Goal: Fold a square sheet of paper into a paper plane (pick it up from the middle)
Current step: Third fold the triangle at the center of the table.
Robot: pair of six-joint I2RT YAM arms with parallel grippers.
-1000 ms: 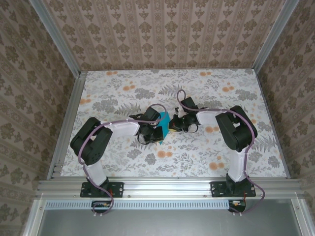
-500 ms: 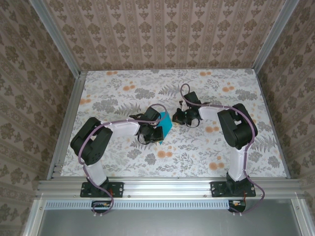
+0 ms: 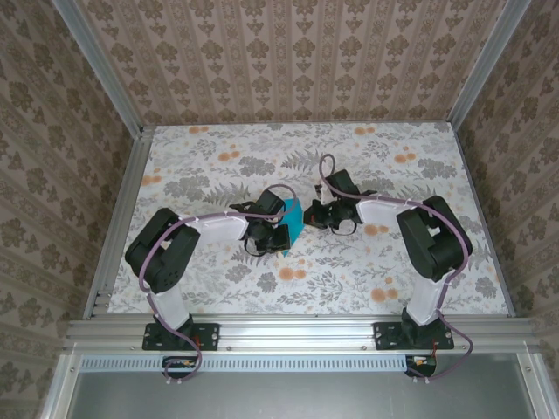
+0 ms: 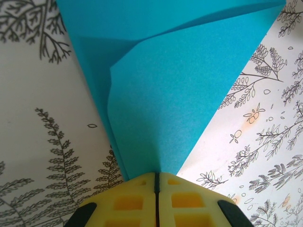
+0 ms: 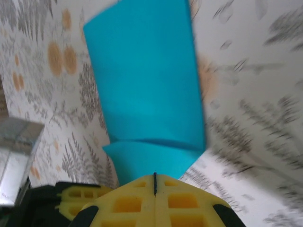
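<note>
Roughly near-far lengthwise, folded paper [image 3: 294,218].

Top external: set high behind the arm bases, aimed down over the desk [image 3: 218,288].
Wrist views: carried behind left gripper [image 4: 156,176] and right gripper [image 5: 155,176], very close.
Shared: square sheet of paper [image 3: 293,216].

Desk [image 3: 218,288]: pale cover, grey fern and leaf print, orange blossoms scattered, thickest toward near-right and far corners. Left-wrist view shows the same print close up. Aluminium rail [image 3: 297,330] along near edge; slotted grey duct [image 3: 297,362] just beyond it. Patterned beige wallpaper [image 3: 288,61] on three sides. Metal posts [image 3: 96,65] at far corners.
</note>
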